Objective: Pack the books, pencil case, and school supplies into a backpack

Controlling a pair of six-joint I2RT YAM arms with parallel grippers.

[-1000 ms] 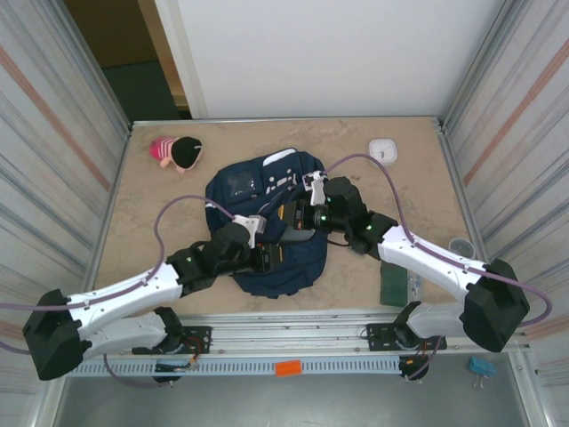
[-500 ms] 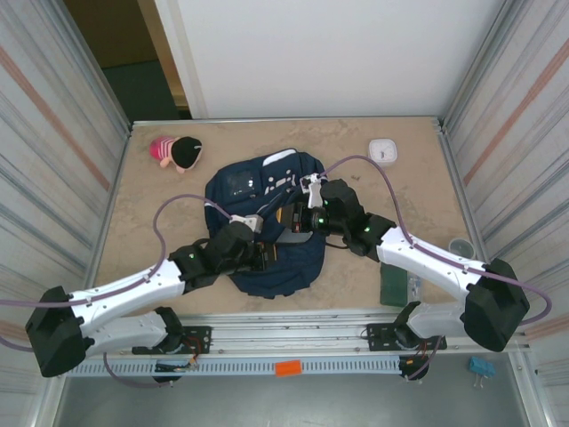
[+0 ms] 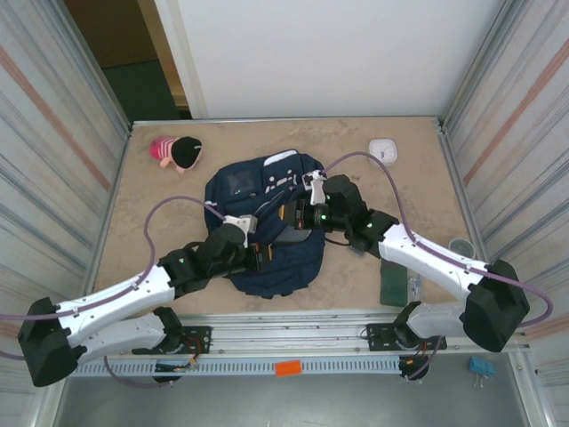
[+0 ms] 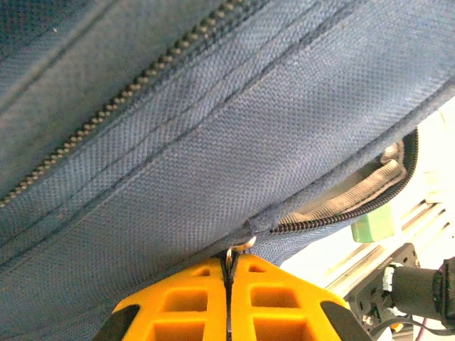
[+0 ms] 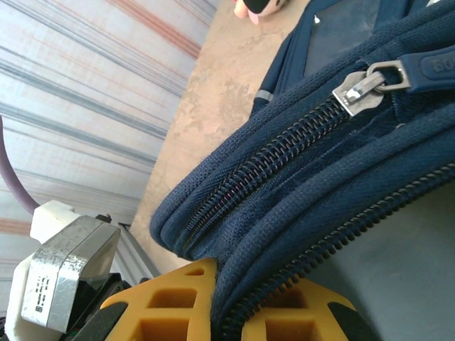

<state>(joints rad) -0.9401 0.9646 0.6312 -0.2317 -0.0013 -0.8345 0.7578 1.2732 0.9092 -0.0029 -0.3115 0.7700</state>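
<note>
left jaws: together, the yellow pads (image 4: 284,302) pressed flat against each other with a small metal zipper pull (image 4: 239,246) pinched at their tips.
zipper teeth (image 4: 341,210): start right at the pinched pull and run off to the right of the left jaws, parted enough to show pale lining.
right jaws: clamped on a thick fold of navy fabric, which passes between the two yellow pads and carries closed zipper tracks.
silver slider (image 5: 355,87): just beyond the right jaws, up along the same zipped ridge, with a navy tab hooked to it.
backpack (image 3: 267,191): lies flat on the bench (image 3: 151,213), held near its middle by both jaws, left jaws slightly to the near side of its centre, right jaws at its middle right.
dark green book (image 3: 392,283): flat on the bench closer to the near edge than the right jaws, beside that arm's forearm and apart from the backpack.
silvery item (image 3: 414,285): just beside the book, too small to make out.
white square device (image 3: 382,149): far beyond the right jaws, near the back edge.
plush toy (image 3: 176,153): far beyond the left jaws, by the back left corner.
</note>
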